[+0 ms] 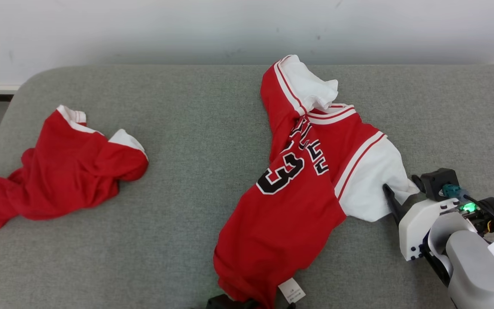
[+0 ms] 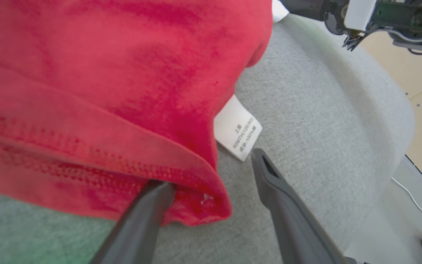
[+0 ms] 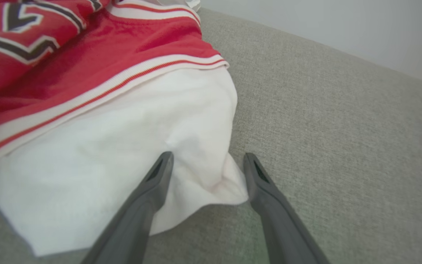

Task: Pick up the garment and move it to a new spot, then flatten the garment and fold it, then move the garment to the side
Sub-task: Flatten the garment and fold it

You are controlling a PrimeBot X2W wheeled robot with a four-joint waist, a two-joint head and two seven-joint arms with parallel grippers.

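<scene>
Red with white sleeves and a black number, the garment lies right of centre on the grey cushion in the head view. It is twisted and bunched, neither flattened nor folded. A second red garment sits crumpled well apart at the cushion's left end. The right gripper is at the tip of the nearer white sleeve.

In the left wrist view, the left gripper has its fingers spread at the red hem. One finger lies under the hem's fold and the other rests on bare cushion beside the care label. Nothing is clamped.

In the right wrist view, the right gripper's fingers stand apart astride the sleeve's corner, gripping nothing.

I judge the task to be at an early stage: both grippers are placed for a hold, while flattening, folding and moving aside all remain.

Count: two garments, two grippers, one label, one cushion.
</scene>
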